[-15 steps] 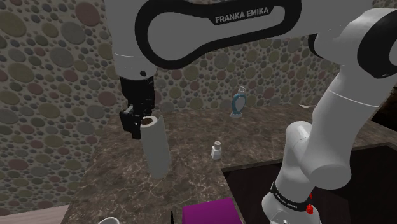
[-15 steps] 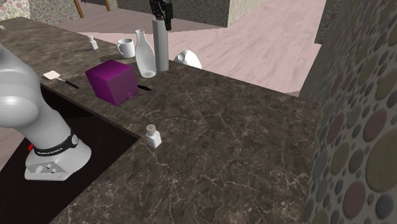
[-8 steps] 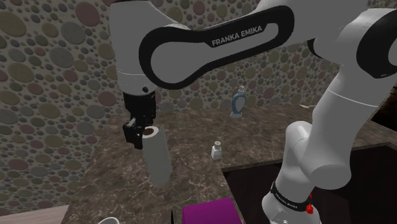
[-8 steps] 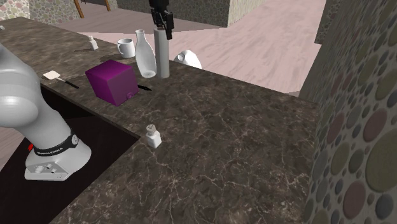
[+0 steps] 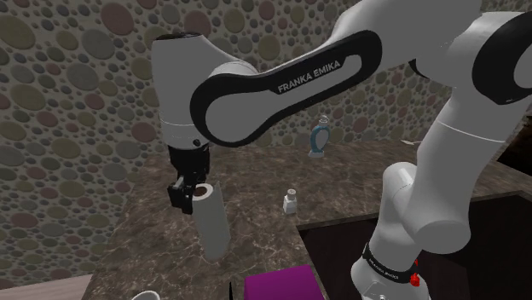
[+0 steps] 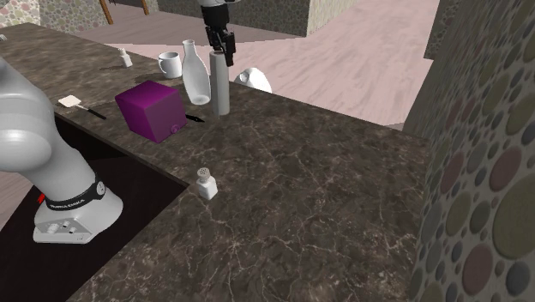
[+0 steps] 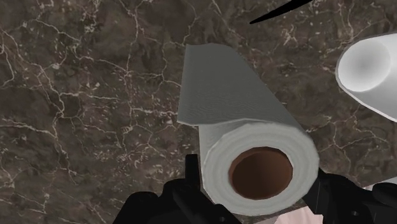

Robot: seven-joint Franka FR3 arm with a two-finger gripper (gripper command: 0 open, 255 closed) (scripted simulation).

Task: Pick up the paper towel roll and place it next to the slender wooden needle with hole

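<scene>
A dark brown marble counter (image 6: 309, 197) runs below walls patterned with round pebbles. The black jaws are closed on the upper end of a tall grey-white paper towel roll with a brown core (image 7: 219, 89), one finger on each side of it. The roll stands upright at the counter's surface; whether its foot touches, I cannot tell. A white bottle-shaped vase (image 6: 195, 73) stands just beside it. A thin black needle (image 7: 275, 13) lies near the roll's base, just beside a purple cube (image 6: 153, 110). A white mug (image 6: 169, 63) sits behind the vase, and a small white shaker (image 6: 206, 183) stands well apart.
</scene>
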